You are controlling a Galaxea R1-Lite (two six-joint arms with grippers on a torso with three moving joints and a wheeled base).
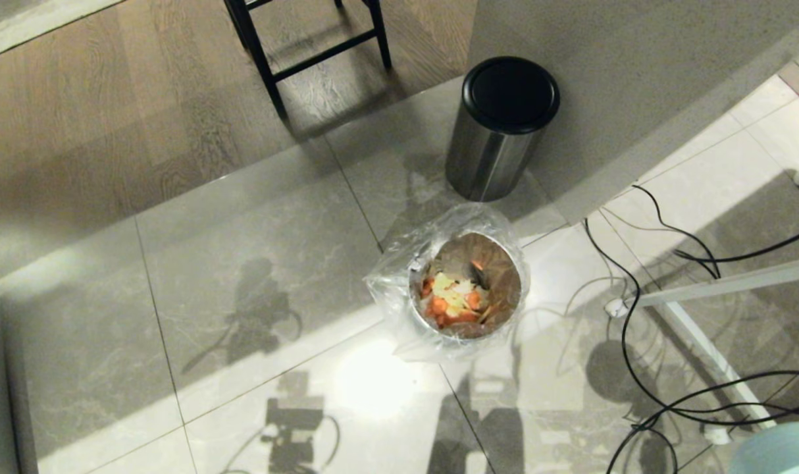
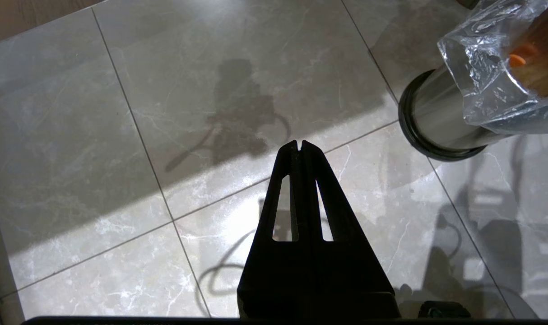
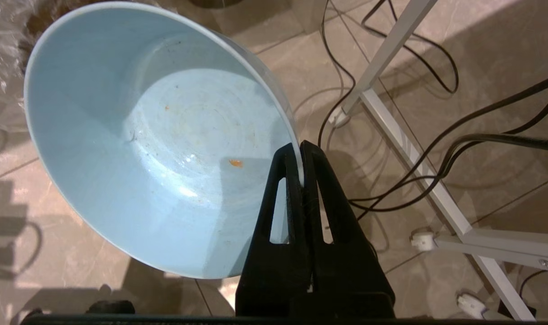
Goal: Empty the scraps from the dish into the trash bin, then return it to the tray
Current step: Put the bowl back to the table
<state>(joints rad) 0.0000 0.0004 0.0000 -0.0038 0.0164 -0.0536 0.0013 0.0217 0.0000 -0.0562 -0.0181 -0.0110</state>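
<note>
Dish (image 3: pixel 134 149) emptied, pinched by its rim in my right end effector (image 3: pixel 301 155), whose fingers are clamped together on the pale blue wall. It hangs tilted over the tiled floor (image 1: pixel 255 263), beside the cables (image 3: pixel 436 149) and a white frame leg (image 3: pixel 391 104); in the head view only its edge shows at the lower right corner. Only a couple of tiny orange specks cling to its inside. Scraps (image 1: pixel 453 299), orange and pale yellow, lie in the trash bin (image 1: pixel 465 289), inside its crinkled clear bag (image 1: pixel 389 283); the black-lidded bin (image 1: pixel 501 125) stands just behind it. My left end effector (image 2: pixel 299 145) hangs idle above the floor near the bin's base, fingers pressed together and holding nothing. By my reckoning the tipping half is done. What is left is carrying the bowl back and setting it on the tray, which is in none of these views.
</note>
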